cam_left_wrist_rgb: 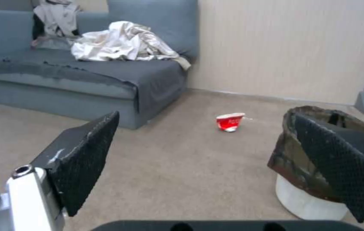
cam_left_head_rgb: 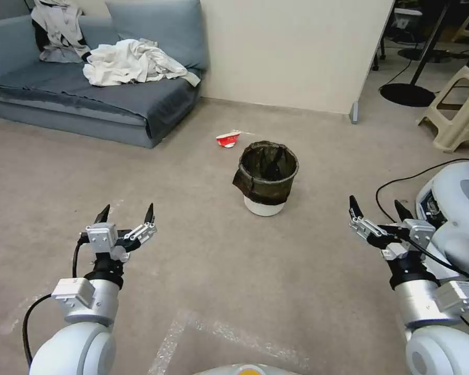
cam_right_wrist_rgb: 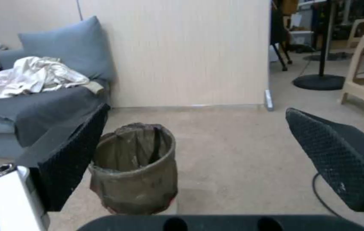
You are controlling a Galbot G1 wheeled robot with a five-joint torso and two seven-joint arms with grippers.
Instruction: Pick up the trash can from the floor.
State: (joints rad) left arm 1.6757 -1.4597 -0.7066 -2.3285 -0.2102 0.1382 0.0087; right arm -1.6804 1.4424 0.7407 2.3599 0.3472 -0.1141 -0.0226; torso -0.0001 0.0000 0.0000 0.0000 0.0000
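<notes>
The trash can (cam_left_head_rgb: 266, 178) is a small round white bin with a dark bag folded over its rim, standing upright on the beige floor (cam_left_head_rgb: 203, 260) ahead of me. It appears too in the left wrist view (cam_left_wrist_rgb: 314, 179) and the right wrist view (cam_right_wrist_rgb: 135, 170). My left gripper (cam_left_head_rgb: 126, 212) hovers open, nearer me and to the left of the can. On the can's right, also nearer me, my right gripper (cam_left_head_rgb: 376, 207) is open. Neither touches the can.
A red-and-white paper cup (cam_left_head_rgb: 227, 139) lies on its side just beyond the can. A grey sofa (cam_left_head_rgb: 88, 99) with heaped cloth stands far left, a cream wall panel (cam_left_head_rgb: 292, 52) behind. A beige stool (cam_left_head_rgb: 456, 112) and white machine (cam_left_head_rgb: 461, 208) with black cable are on the right.
</notes>
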